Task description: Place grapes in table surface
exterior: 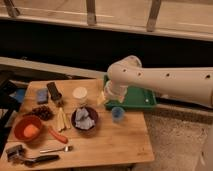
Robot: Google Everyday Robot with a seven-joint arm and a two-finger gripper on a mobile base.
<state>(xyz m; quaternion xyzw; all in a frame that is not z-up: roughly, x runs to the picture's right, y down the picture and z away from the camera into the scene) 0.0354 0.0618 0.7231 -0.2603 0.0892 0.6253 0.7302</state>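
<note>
A dark bunch of grapes [44, 112] lies on the wooden table [110, 145] at the left, just above an orange bowl [27, 128]. My white arm [165, 80] reaches in from the right over the table's far right side. My gripper [111, 96] hangs at the end of it near the green tray [137, 99], well to the right of the grapes. It holds nothing that I can see.
A white cup [80, 95], a dark bowl with crumpled blue stuff [84, 119], a small blue cup [118, 114], yellow sticks [61, 119], a carrot [57, 135], a blue sponge [41, 95], a dark block [54, 91] and utensils [35, 156] lie on the table.
</note>
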